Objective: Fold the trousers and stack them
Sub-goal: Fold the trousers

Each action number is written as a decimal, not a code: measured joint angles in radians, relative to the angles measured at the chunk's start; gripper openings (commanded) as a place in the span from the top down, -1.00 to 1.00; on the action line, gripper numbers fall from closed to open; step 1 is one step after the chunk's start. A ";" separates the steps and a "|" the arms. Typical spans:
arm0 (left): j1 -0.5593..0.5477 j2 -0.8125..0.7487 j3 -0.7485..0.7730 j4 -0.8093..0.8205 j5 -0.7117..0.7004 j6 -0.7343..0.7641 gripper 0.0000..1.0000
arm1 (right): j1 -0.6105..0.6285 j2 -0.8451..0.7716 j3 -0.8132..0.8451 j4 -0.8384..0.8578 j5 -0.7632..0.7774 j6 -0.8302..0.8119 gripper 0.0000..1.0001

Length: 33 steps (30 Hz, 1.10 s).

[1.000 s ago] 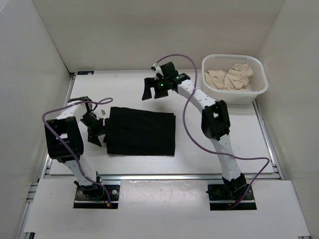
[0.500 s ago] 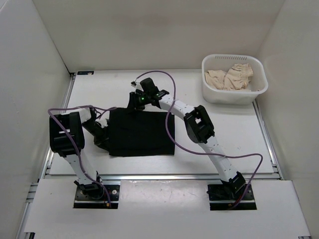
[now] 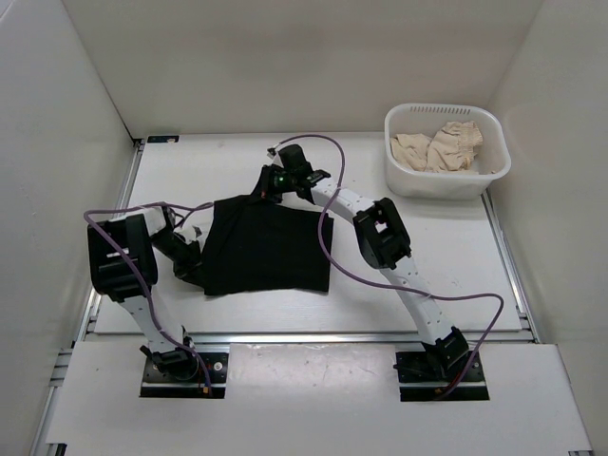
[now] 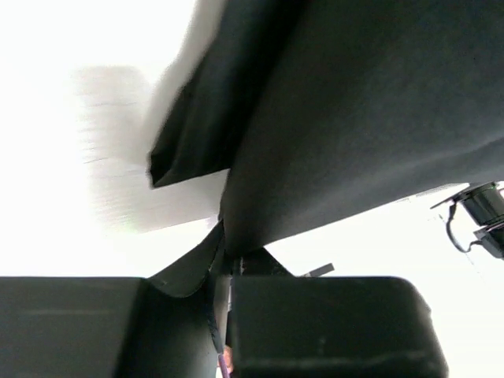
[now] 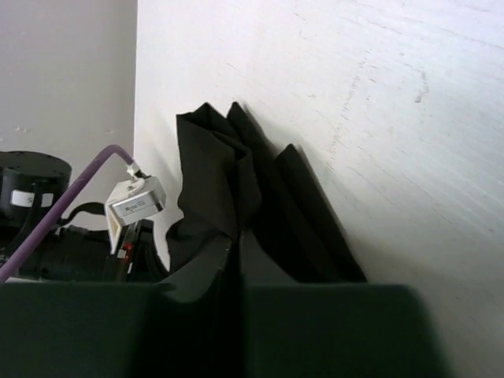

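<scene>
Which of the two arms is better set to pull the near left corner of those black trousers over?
Probably the left: its gripper is shut on the trousers at their left edge, while the right gripper pinches the far edge.

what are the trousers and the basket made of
The trousers look like soft black cloth with a matte finish: they drape and crease in layered folds. Knit or woven, I cannot tell. The basket is probably white moulded plastic: smooth walls and a stiff, even rim.
</scene>
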 measured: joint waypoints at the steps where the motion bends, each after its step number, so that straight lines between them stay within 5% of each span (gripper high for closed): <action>1: 0.007 0.000 0.000 0.000 0.001 0.000 0.42 | 0.000 0.000 0.000 0.006 -0.002 0.011 0.61; 2: 0.012 0.000 0.002 -0.003 0.000 0.002 0.38 | 0.000 0.000 0.000 0.013 -0.002 0.019 0.43; 3: 0.015 0.000 0.005 -0.011 -0.001 0.002 0.35 | -0.001 0.001 0.000 0.026 -0.002 0.025 0.00; 8: 0.022 0.000 0.055 -0.049 0.002 0.001 -0.08 | -0.017 0.005 0.010 0.060 -0.014 0.026 -0.98; 14: 0.028 -0.004 0.110 -0.088 0.009 0.002 -0.23 | -0.041 -0.003 0.062 -0.011 -0.014 -0.063 -0.98; 18: 0.067 -0.042 0.146 -0.130 0.018 0.001 -0.29 | -0.058 -0.100 0.063 -0.221 0.052 -0.199 -0.98; 25: 0.190 -0.227 0.233 -0.072 -0.038 0.002 -0.43 | -0.112 -0.705 -0.196 -0.600 0.386 -0.492 -0.98; 29: 0.290 -0.359 0.252 0.050 -0.195 0.004 -0.69 | -0.256 -1.022 -0.404 -0.747 0.558 -0.542 -0.98; 33: 0.338 -0.476 0.227 0.159 -0.382 0.006 -0.89 | -0.414 -1.177 -0.671 -0.864 0.732 -0.560 -0.98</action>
